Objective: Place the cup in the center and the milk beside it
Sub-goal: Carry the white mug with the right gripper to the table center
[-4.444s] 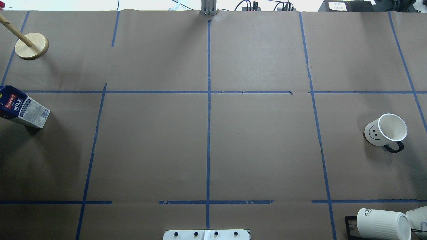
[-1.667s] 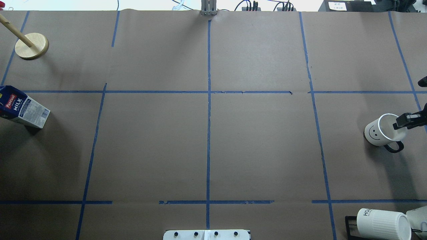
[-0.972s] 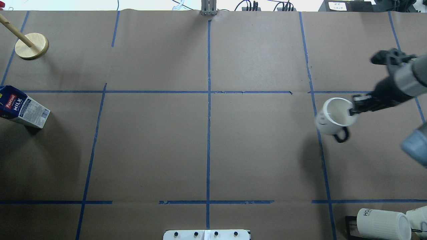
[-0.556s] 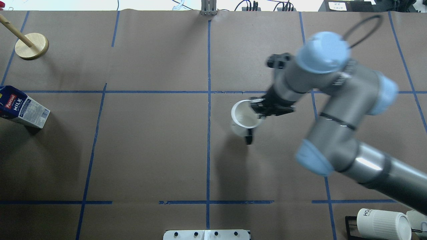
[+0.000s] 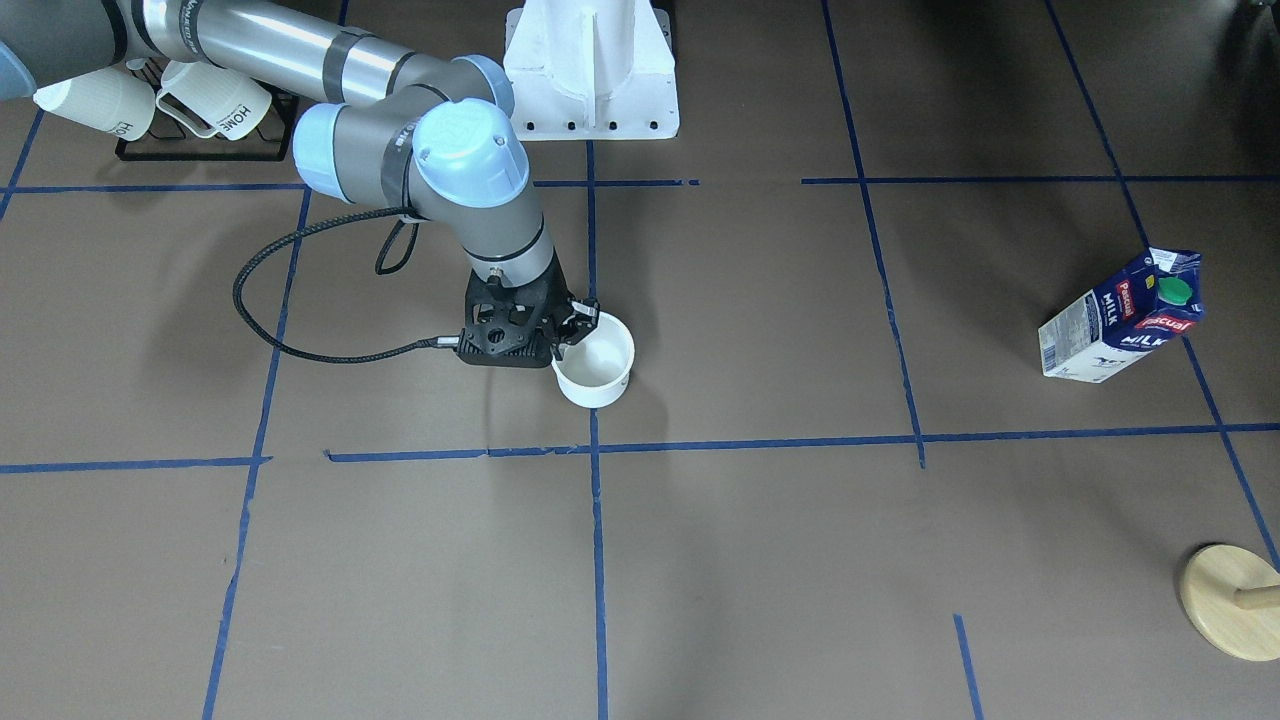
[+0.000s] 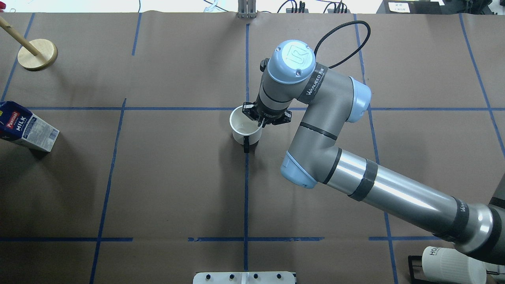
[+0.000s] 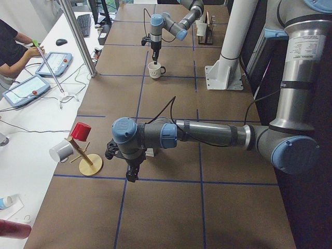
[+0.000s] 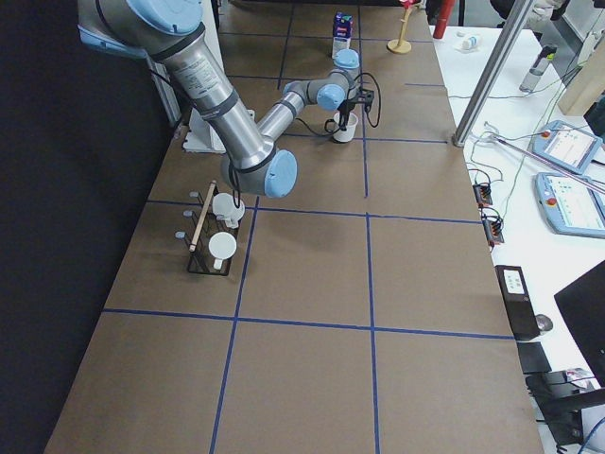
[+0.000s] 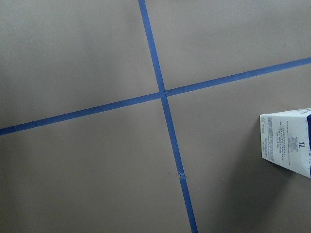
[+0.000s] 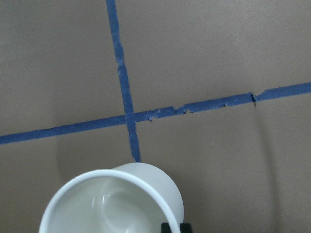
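Note:
The white cup point(image 6: 244, 128) with its dark handle point(image 6: 246, 144) is upright on the long blue tape line, just on the robot's side of the centre crossing point(image 6: 247, 109). My right gripper point(image 6: 258, 119) is shut on the cup's rim from above; I cannot tell if the cup touches the surface. The cup point(image 5: 596, 368) and gripper point(image 5: 572, 335) also show in the front view, and the cup point(image 10: 114, 201) in the right wrist view. The milk carton point(image 6: 27, 127) stands at the far left. My left gripper point(image 7: 132, 174) hangs near it; I cannot tell its state.
A wooden mug tree base point(image 6: 37, 54) stands at the far left corner. A black rack with ribbed "HOME" mugs point(image 6: 451, 264) is at the near right. The robot's white base point(image 5: 590, 70) is at the near middle edge. The right arm point(image 6: 355, 177) spans the right half.
The right arm came in from the right, gripped the cup's rim and carried it left to the centre tape line. The milk carton has not moved.

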You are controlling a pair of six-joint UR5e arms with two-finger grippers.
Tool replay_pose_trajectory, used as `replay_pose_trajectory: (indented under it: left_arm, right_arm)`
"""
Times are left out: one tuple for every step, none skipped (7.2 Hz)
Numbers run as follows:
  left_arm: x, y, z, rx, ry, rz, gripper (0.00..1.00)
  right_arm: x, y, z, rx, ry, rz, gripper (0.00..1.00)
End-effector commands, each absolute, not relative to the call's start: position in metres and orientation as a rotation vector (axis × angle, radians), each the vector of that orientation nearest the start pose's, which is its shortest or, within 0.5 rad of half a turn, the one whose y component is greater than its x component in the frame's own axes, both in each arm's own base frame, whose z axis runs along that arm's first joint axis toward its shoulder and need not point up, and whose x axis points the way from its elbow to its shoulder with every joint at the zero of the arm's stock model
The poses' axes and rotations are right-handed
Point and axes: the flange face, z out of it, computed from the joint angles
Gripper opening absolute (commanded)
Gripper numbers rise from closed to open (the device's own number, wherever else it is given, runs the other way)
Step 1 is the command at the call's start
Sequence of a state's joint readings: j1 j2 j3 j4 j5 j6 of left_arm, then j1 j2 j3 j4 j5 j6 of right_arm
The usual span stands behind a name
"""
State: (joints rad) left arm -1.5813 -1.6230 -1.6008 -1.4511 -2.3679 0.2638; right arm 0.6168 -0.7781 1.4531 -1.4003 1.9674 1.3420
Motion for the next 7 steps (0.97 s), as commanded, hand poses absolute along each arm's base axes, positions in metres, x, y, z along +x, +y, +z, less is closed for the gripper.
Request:
replay_pose_trajectory:
  left_arm:
    - [-0.067, -0.509, 0.627, 0.076, 0.796, 0.225, 1.00]
    - [-0.067, -0.509, 0.627, 0.076, 0.796, 0.225, 1.00]
    - [-0.067, -0.509, 0.627, 0.076, 0.796, 0.225, 1.00]
    - [-0.067, -0.509, 0.627, 0.076, 0.796, 0.225, 1.00]
    - [-0.067, -0.509, 0.628, 0.075, 0.797, 0.225, 1.00]
    - [-0.067, -0.509, 0.627, 0.076, 0.796, 0.225, 1.00]
    - [-0.067, -0.511, 0.623, 0.082, 0.796, 0.228, 1.00]
  right_arm:
    - [-0.553, -0.513, 0.203, 0.007, -0.919, 0.206, 0.00]
    - [-0.546, -0.520, 0.201, 0.015, -0.922, 0.218, 0.00]
    - [-0.546, -0.520, 0.203, 0.014, -0.918, 0.220, 0.00]
    - [-0.546, -0.520, 0.203, 0.014, -0.918, 0.220, 0.00]
    - [-0.545, -0.520, 0.209, 0.013, -0.911, 0.217, 0.00]
    - [-0.544, -0.519, 0.216, 0.012, -0.904, 0.217, 0.59]
    - [-0.536, -0.521, 0.212, 0.017, -0.913, 0.223, 1.00]
